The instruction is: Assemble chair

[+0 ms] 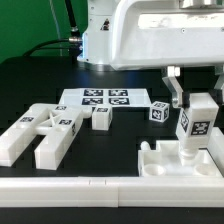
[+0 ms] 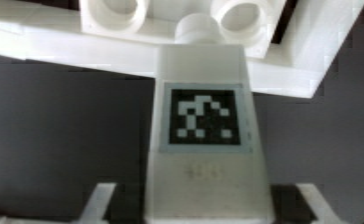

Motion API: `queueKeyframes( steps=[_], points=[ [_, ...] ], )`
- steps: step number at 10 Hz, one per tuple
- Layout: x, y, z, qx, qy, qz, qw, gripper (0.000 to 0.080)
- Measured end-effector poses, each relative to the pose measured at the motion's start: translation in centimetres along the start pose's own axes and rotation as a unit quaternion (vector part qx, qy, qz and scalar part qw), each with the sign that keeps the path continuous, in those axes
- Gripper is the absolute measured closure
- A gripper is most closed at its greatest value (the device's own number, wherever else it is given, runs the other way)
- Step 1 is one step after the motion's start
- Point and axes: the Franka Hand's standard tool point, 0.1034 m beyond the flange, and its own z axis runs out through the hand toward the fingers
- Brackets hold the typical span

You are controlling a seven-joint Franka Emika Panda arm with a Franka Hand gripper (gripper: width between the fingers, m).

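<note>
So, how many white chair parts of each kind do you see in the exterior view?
Long white tagged plastic blocks: 3, two at the exterior view's left, one in the gripper
Small white tagged cubes: 2
Flat white plate: 1
Total: 6

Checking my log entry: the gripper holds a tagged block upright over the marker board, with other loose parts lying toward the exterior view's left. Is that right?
Not the marker board: the exterior view shows the gripper holding the tagged block upright over the flat plate. The other loose parts do lie leftward.
</note>
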Motion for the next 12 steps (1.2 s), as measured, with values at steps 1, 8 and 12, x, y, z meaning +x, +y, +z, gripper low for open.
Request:
queueKeyframes(
  steps=[1,8,12],
  points=[
    [-0.4,-0.6,0.3,0.002,-0.004,0.007,1.000,0.0509],
    [-0.9,-1.8,1.0,0.003,0.017,0.006,1.000,0.0509],
    [-0.7,-2.1,1.6,0.003,0.017,0.003,1.000,0.0509]
  ],
)
